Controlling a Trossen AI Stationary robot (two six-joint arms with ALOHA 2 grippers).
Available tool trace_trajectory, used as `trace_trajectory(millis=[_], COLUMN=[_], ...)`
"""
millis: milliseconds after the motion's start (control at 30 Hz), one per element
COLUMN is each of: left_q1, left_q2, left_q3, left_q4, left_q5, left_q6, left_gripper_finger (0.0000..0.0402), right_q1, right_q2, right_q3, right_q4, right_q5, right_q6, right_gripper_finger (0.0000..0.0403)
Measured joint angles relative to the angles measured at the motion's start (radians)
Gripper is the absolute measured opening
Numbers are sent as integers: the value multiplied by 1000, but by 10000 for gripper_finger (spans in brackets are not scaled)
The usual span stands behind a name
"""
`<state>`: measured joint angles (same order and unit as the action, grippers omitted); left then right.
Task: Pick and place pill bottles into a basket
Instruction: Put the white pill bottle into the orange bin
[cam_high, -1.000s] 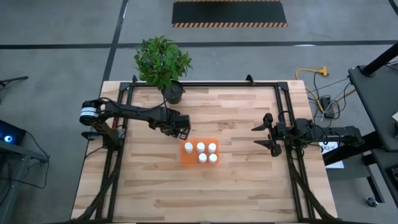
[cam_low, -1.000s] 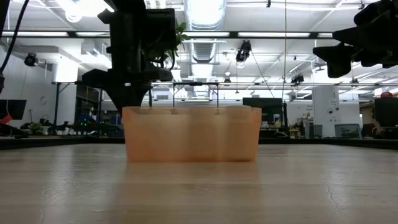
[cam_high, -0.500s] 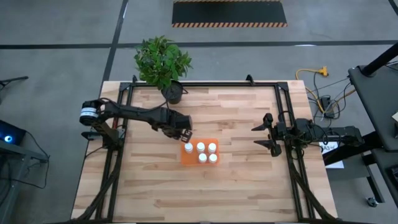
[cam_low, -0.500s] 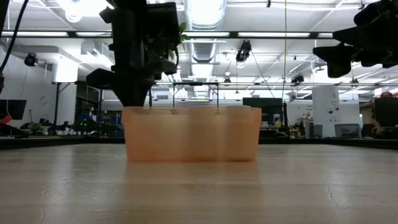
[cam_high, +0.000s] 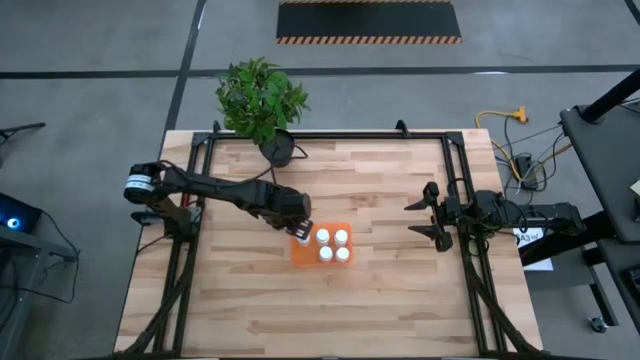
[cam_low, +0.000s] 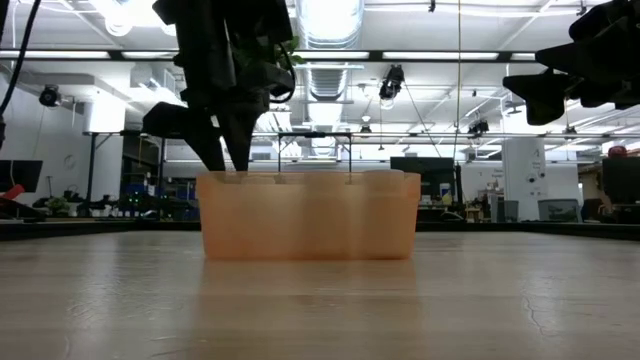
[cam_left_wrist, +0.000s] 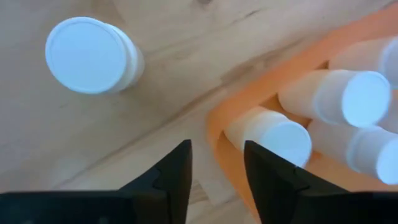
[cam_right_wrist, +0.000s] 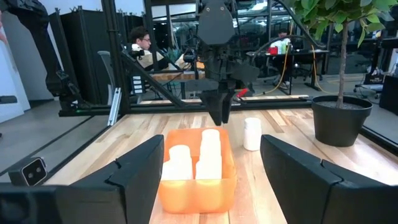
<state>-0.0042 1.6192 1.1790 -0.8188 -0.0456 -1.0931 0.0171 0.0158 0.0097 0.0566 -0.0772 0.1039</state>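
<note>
**Operator:** What changed in the last second?

**Technician:** The left end effector (cam_high: 298, 226) moved from just beyond the basket (cam_high: 300, 257) to directly above its far-left corner, and its tilt changed. Its fingers are opening and hold nothing.

**Operator:** Where are the bottles?

**Technician:** Four caps show plainly in the basket, for example one bottle (cam_high: 341, 236). A fifth shows at the end effector's tip. One lone bottle (cam_left_wrist: 87, 55) stands upright on the surface (cam_high: 380, 300), just beside the basket's far side, toward the pot (cam_high: 280, 150).

**Operator:** What does this mean for the task?

**Technician:** It is judged nearly complete, with one bottle left to place. The partly open, empty end effector sits over the basket, not the lone bottle. It would have to reposition before a grasp.

**Operator:** And the right arm?

**Technician:** The right end effector (cam_high: 415, 220) waits raised near the right edge, fingers wide apart and empty.

**Operator:** And the surroundings?

**Technician:** The surface is wood planking inside a black frame, with the basket near its centre. The room is a workshop with ceiling lights. A person (cam_right_wrist: 140, 43) sits at a desk beyond the surface.
</note>
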Motion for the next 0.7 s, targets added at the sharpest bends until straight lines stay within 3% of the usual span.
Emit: trace_trajectory(millis=[367, 700], left_q1=[-5, -5], left_q2=[-52, -53], left_q3=[-7, -7], left_q4=[20, 30], left_q5=[-16, -45], left_q6=[7, 4], left_gripper_finger=[213, 224], right_q1=[0, 0], right_q2=[0, 0], right_q3=[0, 0], right_q4=[0, 0], right_q5=[0, -1], right_q6=[0, 0], right_gripper_finger=[251, 252])
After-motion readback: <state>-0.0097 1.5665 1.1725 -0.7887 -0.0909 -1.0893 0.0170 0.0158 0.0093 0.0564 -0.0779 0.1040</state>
